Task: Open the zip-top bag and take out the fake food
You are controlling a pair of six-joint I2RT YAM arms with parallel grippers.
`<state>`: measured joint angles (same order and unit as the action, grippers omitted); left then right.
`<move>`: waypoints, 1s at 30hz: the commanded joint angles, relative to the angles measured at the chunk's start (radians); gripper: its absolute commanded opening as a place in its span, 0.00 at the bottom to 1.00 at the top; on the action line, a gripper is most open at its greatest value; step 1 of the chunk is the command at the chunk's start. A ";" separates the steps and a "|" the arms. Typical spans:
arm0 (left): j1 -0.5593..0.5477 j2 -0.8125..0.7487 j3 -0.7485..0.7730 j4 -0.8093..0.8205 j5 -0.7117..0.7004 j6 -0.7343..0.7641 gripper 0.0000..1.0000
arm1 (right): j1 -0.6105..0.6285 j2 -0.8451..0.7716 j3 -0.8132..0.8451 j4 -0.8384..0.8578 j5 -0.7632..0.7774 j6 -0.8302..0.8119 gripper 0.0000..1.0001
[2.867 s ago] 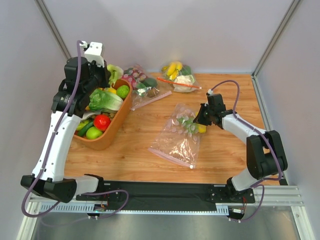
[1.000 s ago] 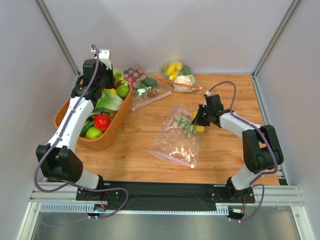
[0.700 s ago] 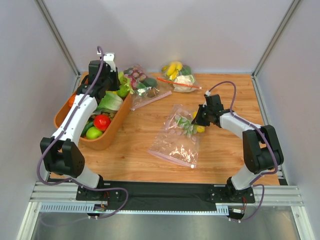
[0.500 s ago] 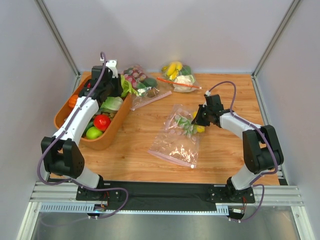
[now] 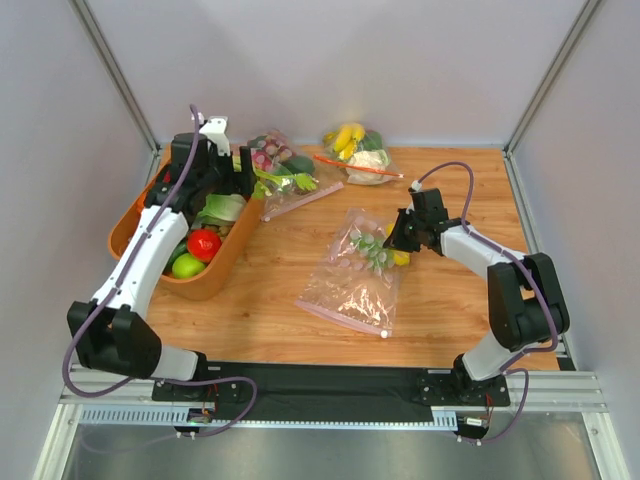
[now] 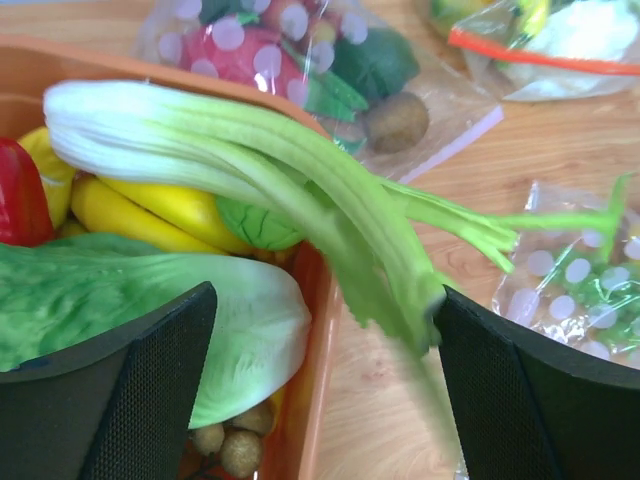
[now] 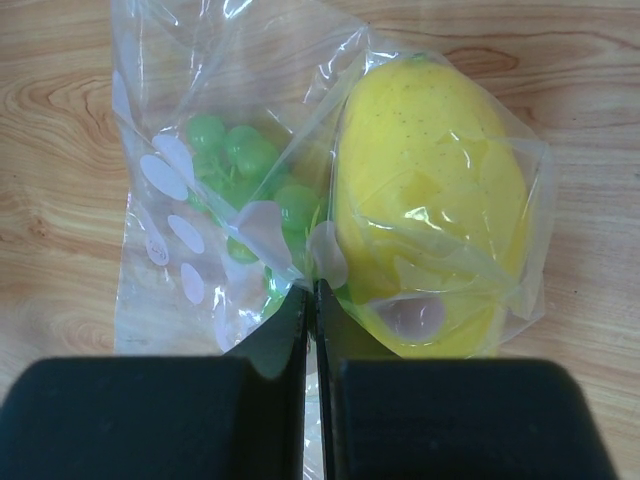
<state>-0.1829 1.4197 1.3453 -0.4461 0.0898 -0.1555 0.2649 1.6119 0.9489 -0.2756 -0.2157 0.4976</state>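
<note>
The zip-top bag [image 5: 352, 285] lies flat mid-table, its pink strip [image 5: 338, 314] toward me. My right gripper [image 7: 311, 292] is shut on a fold of its film, between the green grapes [image 7: 240, 160] and the yellow lemon piece [image 7: 430, 200] inside. The long pale-green stalk [image 6: 250, 160] is outside the bag and stretches over the orange basket's rim [image 6: 312, 330]. Its white base is over the basket and its leafy end is blurred. My left gripper [image 6: 325, 305] stands wide open around it, the leaf tips beside the right finger [image 6: 530, 390]. From above, the stalk [image 5: 285, 182] points right from the left gripper [image 5: 240, 168].
The basket [image 5: 232, 250] at the left holds lettuce [image 5: 215, 208], a tomato [image 5: 203, 243] and other pieces. Two other filled clear bags lie at the back: one with pinkish-red and dark green pieces, one with banana and cauliflower [image 5: 358, 152]. Walls close in the left, back and right.
My left gripper has swung right over the basket's far end and opened, letting go of the stalk. The right arm and the bag have not moved.
</note>
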 commanded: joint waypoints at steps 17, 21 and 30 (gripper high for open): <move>-0.136 -0.464 -0.179 0.033 0.044 0.059 0.97 | -0.003 -0.038 0.034 -0.020 0.001 -0.021 0.00; -0.393 -0.505 -0.293 0.049 -0.087 0.062 0.95 | -0.001 -0.038 0.042 -0.031 0.010 -0.019 0.00; -0.874 -0.403 -0.563 0.181 -0.262 -0.128 0.92 | -0.003 -0.063 0.008 -0.017 0.033 -0.010 0.00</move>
<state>-0.9657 0.9577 0.8352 -0.3508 -0.1070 -0.1875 0.2649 1.5982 0.9512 -0.3141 -0.2058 0.4934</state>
